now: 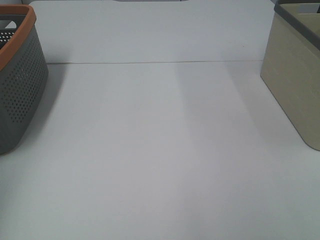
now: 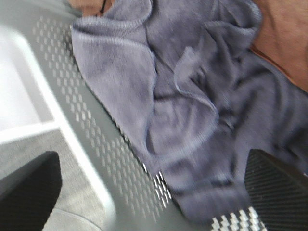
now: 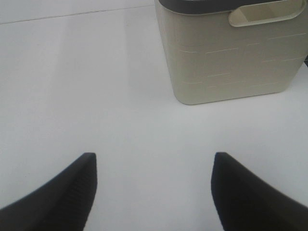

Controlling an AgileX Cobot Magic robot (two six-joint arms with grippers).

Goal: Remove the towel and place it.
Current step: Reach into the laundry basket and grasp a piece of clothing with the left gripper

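Bare white table (image 1: 160,175) fills the near part of the high view. Grey basket (image 1: 20,85) with punched holes and an orange rim sits at the left edge, cut off by the frame. Beige bin (image 1: 295,75) with a dark grey rim sits at the right edge, also cut off. The two stand well apart, with open table between them. Left wrist view, blurred: left gripper (image 2: 151,156) is spread wide, one dark finger in each lower corner, nothing between them gripped. It hangs over the towel (image 2: 192,96), which is dark blue-grey terry, crumpled in folds with stitched hems showing. The towel lies against the basket's perforated grey wall (image 2: 96,130), with an orange-brown surface just beside it on the far side. Cannot tell if it lies fully inside or hangs partly over the rim. No finger touches the cloth. Right wrist view: right gripper (image 3: 155,156) is also wide apart and empty, over bare table (image 3: 72,72). The beige bin (image 3: 231,62) stands near, ahead of it and off to one side, handle slot visible under its dark rim.
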